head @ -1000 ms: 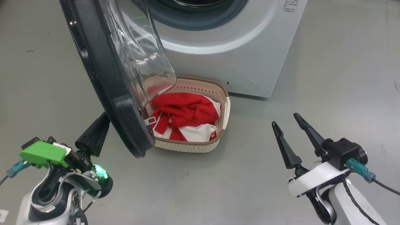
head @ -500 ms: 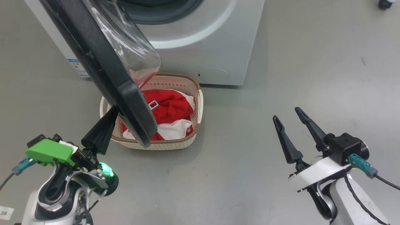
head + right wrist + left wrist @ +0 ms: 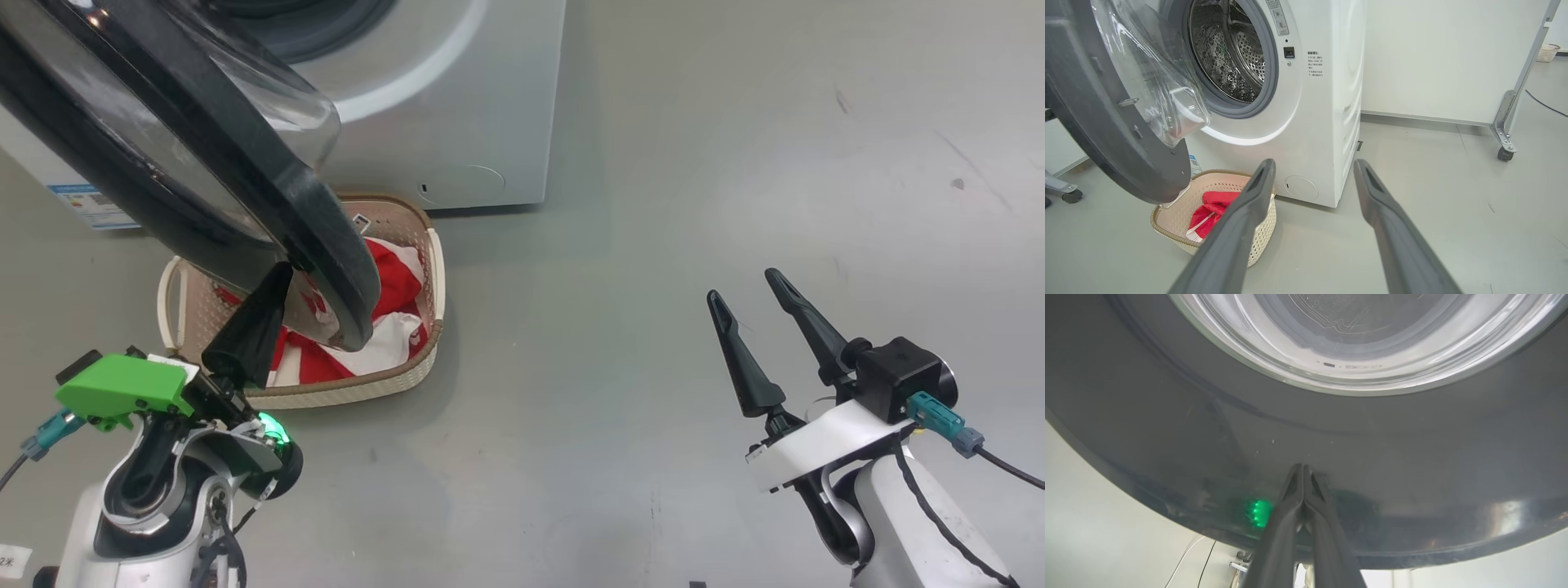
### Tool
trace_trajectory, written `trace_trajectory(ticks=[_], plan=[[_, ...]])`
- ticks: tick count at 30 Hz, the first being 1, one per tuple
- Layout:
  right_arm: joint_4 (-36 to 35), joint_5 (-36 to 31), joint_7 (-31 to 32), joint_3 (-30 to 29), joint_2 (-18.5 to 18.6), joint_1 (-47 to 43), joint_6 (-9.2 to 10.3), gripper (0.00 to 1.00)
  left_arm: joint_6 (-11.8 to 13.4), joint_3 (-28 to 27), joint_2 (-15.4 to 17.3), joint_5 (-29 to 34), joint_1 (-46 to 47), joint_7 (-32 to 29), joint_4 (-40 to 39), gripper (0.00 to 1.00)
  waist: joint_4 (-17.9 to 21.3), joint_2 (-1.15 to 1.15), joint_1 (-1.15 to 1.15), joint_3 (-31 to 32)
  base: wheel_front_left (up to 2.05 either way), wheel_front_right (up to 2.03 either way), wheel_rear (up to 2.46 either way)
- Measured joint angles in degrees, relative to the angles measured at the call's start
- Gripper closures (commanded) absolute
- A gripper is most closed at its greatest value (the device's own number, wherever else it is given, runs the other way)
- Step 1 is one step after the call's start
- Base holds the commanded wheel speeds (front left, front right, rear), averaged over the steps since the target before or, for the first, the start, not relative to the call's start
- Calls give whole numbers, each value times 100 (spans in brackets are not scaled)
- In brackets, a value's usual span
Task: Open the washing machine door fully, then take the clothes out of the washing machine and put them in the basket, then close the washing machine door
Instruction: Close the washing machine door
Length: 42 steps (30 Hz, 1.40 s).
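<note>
Head view: the washing machine door, a large round door with a wide glossy black rim and a bulging clear glass bowl, stands swung away from the drum mouth, and its lower edge hangs over the basket. The left gripper has its two dark fingers pressed together, with nothing between them. Their shared tip meets the door's lower rim from the outer side. In the left wrist view that gripper points straight at the door, and its tip lies on the glossy black face below the glass, seemingly touching it.

The small cream perforated basket, with a brown woven-look rim and white side handles, sits on the grey floor right at the foot of the big white front-loading washing machine. The red and white clothes lie bunched inside it, partly hidden by the door.

In the right wrist view the door leaves the grey-ringed mouth of the machine uncovered, and bare perforated steel shows inside the drum. The basket and clothes sit below.

The right gripper is above open floor, well apart from the basket. Its fingers are spread wide and hold nothing.
</note>
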<state>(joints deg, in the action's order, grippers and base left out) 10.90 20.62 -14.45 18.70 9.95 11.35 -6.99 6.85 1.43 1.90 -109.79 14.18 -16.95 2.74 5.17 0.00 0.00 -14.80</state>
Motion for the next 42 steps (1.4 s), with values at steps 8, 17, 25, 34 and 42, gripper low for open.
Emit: trace_trajectory(ticks=[8, 17, 25, 34, 42], plan=[[-5, 49, 0, 14, -93, 35, 0, 0, 43, -5, 0, -113, 252, 265, 35, 100, 376, 0, 0, -132, 0, 0, 0], [-47, 104, 0, -81, -211, 166, 0, 0, 43, -297, -1, -14, 718, 904, 56, 100, 817, 0, 0, -361, 0, 0, 0], [-46, 130, 0, -79, -312, 255, 0, 0, 42, -266, -1, -65, 1041, 1078, 108, 100, 1188, 0, 0, -518, 0, 0, 0], [-35, 157, 0, -100, -408, 280, 0, 0, 33, -275, -1, -113, 1427, 1403, 243, 100, 1584, 0, 0, -648, 0, 0, 0], [-31, 166, 0, -202, -443, 291, 0, 0, -70, -235, -4, -113, 1741, 1610, 468, 100, 1782, 0, 0, -744, 0, 0, 0]])
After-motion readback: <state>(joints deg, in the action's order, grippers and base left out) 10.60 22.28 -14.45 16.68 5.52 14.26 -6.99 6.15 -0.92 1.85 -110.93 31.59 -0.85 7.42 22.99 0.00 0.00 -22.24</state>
